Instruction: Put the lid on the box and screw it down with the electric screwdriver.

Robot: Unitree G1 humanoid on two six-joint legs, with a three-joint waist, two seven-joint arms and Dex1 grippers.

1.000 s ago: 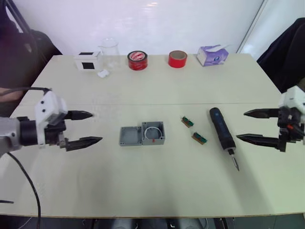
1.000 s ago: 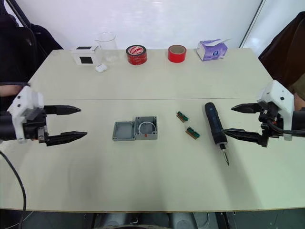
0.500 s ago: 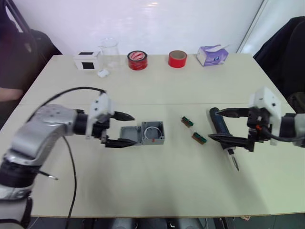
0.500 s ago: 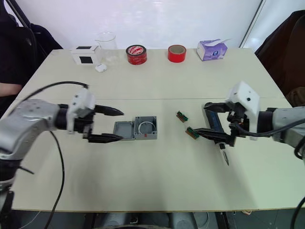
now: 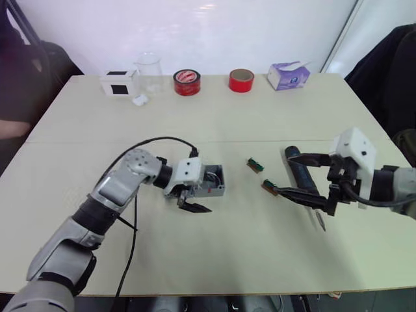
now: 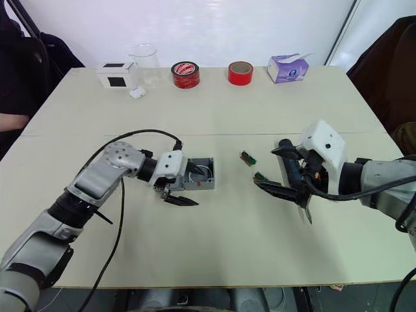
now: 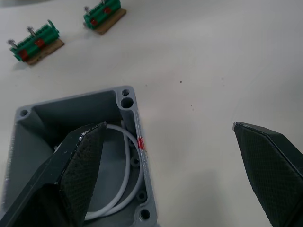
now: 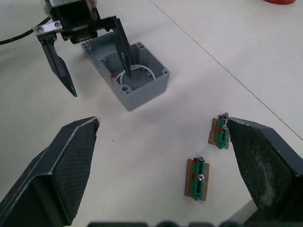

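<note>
**Grippers spread at box and screwdriver**

Head views: left gripper (image 5: 194, 190) spread wide, one finger inside the box (image 5: 209, 182) at table (image 5: 214, 260) centre, the other over the table in front of it. Right gripper (image 6: 278, 170) spread wide, held well above the electric screwdriver (image 5: 300, 175), which lies on the table.

Left wrist view: finger (image 7: 78, 163) within the box, over the white wire (image 7: 124, 182); two green terminal blocks (image 7: 35, 43) beyond.

Right wrist view: fingers (image 8: 61, 172) parted; box and terminal blocks between them.
</note>
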